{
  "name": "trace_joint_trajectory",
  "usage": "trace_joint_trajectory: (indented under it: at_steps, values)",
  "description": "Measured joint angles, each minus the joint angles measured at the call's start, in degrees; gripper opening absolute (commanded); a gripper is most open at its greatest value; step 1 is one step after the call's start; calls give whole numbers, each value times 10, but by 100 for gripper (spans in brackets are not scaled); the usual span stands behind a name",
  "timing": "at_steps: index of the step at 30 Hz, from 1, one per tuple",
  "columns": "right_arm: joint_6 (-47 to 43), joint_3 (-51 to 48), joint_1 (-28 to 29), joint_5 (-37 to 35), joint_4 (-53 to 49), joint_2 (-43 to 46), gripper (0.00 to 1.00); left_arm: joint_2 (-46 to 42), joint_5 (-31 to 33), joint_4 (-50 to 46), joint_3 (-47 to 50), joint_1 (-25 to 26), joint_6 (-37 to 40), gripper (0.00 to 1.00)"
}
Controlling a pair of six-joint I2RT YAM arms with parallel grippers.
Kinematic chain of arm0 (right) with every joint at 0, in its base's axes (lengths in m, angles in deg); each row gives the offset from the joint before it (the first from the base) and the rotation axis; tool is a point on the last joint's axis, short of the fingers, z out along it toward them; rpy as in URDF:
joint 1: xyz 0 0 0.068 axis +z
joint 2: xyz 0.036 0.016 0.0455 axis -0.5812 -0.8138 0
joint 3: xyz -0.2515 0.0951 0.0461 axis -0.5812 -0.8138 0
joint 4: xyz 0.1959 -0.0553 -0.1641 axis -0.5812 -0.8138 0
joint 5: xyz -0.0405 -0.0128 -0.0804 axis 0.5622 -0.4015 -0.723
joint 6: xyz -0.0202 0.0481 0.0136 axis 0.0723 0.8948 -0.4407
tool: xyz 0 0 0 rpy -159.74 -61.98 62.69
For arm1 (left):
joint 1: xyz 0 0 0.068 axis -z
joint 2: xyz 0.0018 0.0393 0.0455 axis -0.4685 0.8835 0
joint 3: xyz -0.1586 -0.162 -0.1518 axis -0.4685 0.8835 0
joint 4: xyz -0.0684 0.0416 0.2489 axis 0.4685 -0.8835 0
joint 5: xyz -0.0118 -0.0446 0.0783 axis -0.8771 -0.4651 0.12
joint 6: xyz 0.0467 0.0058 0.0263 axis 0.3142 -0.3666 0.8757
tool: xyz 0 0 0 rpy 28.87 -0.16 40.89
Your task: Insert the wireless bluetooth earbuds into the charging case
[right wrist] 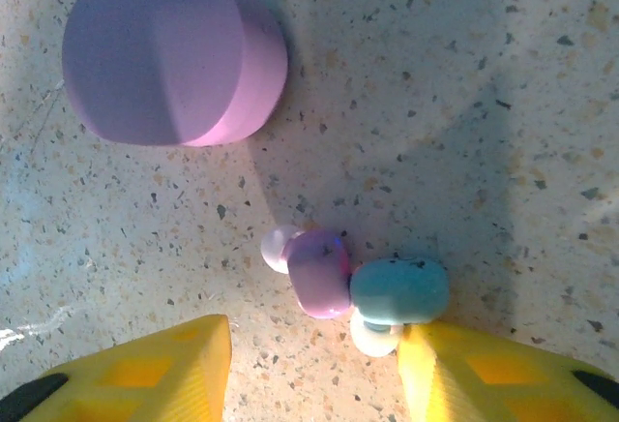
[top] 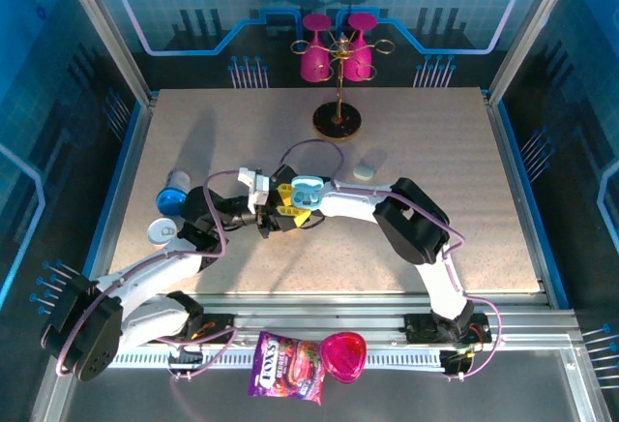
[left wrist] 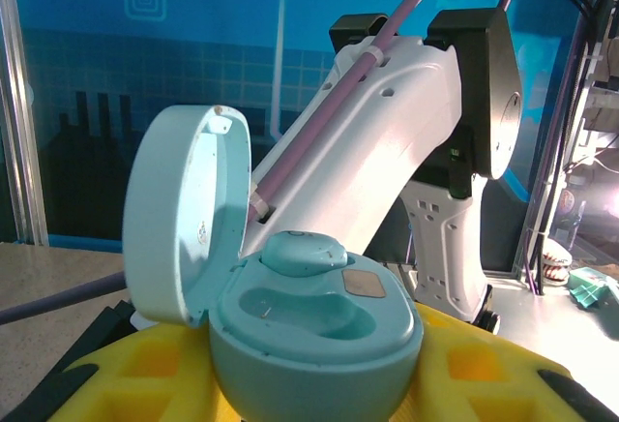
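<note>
The left claw (left wrist: 309, 388) gripped the open charging case (left wrist: 314, 340); one pale blue earbud (left wrist: 303, 252) looked seated, while the neighbouring socket (left wrist: 290, 311) lay empty, so roughly half remained. The right claw (right wrist: 314, 359) hung half open, holding nothing, over a loose blue bud (right wrist: 398, 288) that touched a lilac bud (right wrist: 319, 272) on the desk (right wrist: 484, 103). One yellow finger (right wrist: 455, 374) crowded the blue bud, and the lilac case (right wrist: 169, 49) sat well apart.

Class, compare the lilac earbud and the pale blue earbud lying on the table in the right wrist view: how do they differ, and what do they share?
Colour: the lilac earbud is purple, the pale blue earbud turquoise.
Pose: the lilac earbud runs up the picture, the blue one across it.
Tips: the lilac's whitish tip points upper left, the blue's downward.
Both lie touching on the speckled table.
</note>
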Motion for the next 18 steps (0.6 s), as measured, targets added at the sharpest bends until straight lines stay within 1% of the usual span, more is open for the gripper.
trace_joint_trajectory:
  at_steps: [5, 11, 13, 16, 18]
  values:
    - [-14, 21, 1, -15, -27, -8, 45, 0, 0, -3, 0, 0, 2, 32]
    - [-32, 31, -2, -72, -34, -9, 41, 0, 0, -10, 0, 0, 2, 32]
    - [-35, 33, -2, -82, -36, -9, 38, 0, 0, -11, 0, 0, 4, 32]
    - [-41, 38, -2, -89, -41, -9, 31, 0, 0, -11, 0, 0, 9, 32]
    - [-43, 47, -2, -94, -47, -11, 31, 0, 0, -11, 0, 0, 11, 32]
